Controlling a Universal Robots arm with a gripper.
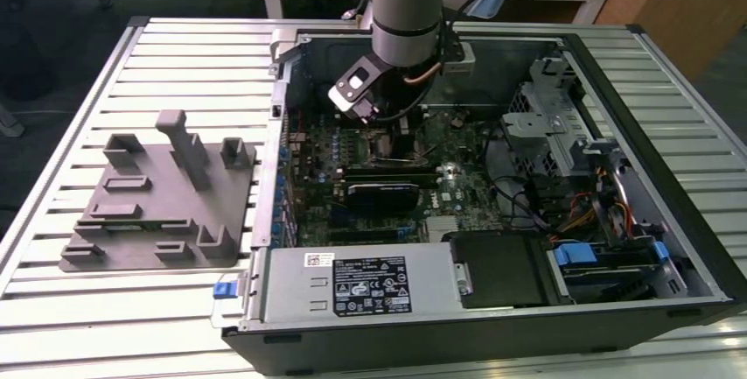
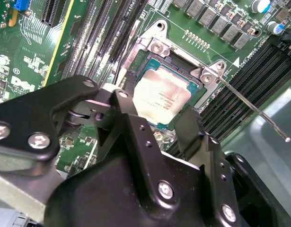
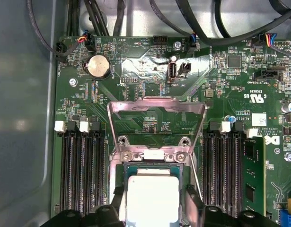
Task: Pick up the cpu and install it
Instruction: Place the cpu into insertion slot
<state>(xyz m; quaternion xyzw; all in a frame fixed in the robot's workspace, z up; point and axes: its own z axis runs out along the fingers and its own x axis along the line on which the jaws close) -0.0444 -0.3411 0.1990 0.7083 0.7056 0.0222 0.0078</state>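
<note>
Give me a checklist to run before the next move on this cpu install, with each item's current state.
1. Load plate swung open, off the socket: ok.
2. Retention lever released, standing off to the side: ok.
3. cpu lies within the socket's outline: ok.
4. cpu seated fully flat: cannot tell.
5. Tool centred over the cpu: ok.
6. Cables away from the socket: ok.

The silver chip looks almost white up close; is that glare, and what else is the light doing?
First wrist view: glare bleaches the chip white, and the raised metal frame catches a pale gleam. Second wrist view: the chip shows a softer, warmer sheen. Exterior view: the table shines along its slats; the computer case is dim inside.
</note>
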